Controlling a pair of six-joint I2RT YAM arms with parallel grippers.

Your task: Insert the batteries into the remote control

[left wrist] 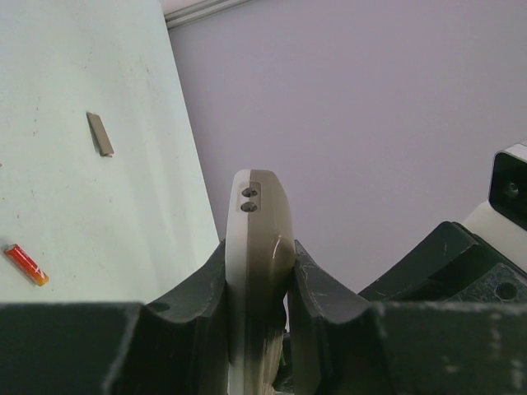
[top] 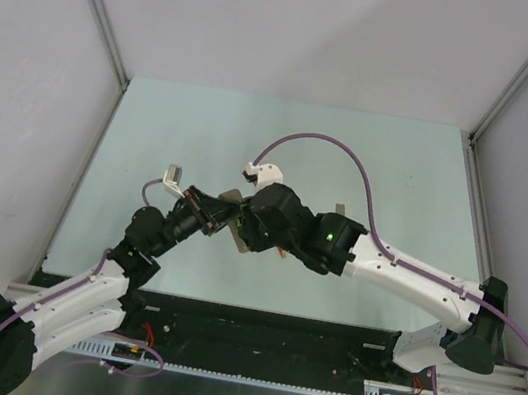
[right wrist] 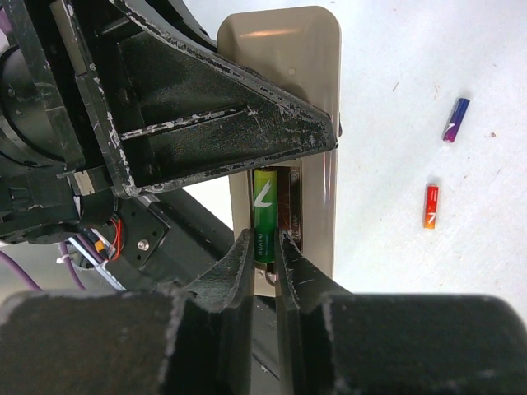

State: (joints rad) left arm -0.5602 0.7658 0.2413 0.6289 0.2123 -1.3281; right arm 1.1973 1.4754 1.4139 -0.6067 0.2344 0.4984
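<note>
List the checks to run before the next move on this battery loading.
1. Remote control clamped in left gripper: ok.
2. Green battery in the open compartment: ok. Fully seated: cannot tell.
3. Right gripper free of it: cannot tell, fingertips closely flank its near end.
4. Red battery and blue battery loaded: not ok, both lie on the table.
5. Grey cover out of the way: ok, lying apart.

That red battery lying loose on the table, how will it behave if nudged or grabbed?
The red battery is a slim cylinder lying on its side on the smooth table, so a sideways nudge would probably roll it. It looks small, so likely light.
</note>
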